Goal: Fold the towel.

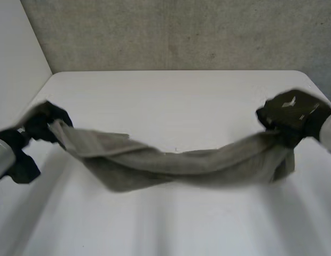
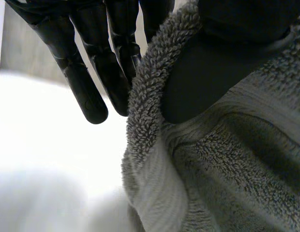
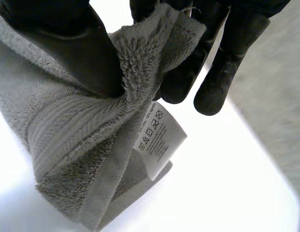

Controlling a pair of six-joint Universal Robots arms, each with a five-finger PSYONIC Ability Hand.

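Observation:
A grey towel point(image 1: 171, 166) hangs stretched between my two hands above the white table point(image 1: 176, 101), sagging in the middle. My left hand point(image 1: 45, 124) pinches its left end; in the left wrist view the thumb point(image 2: 208, 82) presses the towel point(image 2: 227, 164) against the fingers point(image 2: 87, 92). My right hand point(image 1: 288, 114) is shut on the right end. In the right wrist view the thumb point(image 3: 87, 58) clamps a corner of the towel point(image 3: 67, 140), and a white care label point(image 3: 159, 137) hangs below the fingers point(image 3: 222, 72).
The table's far edge meets a grey wall point(image 1: 187, 32). A white wall point(image 1: 16, 58) stands at the left.

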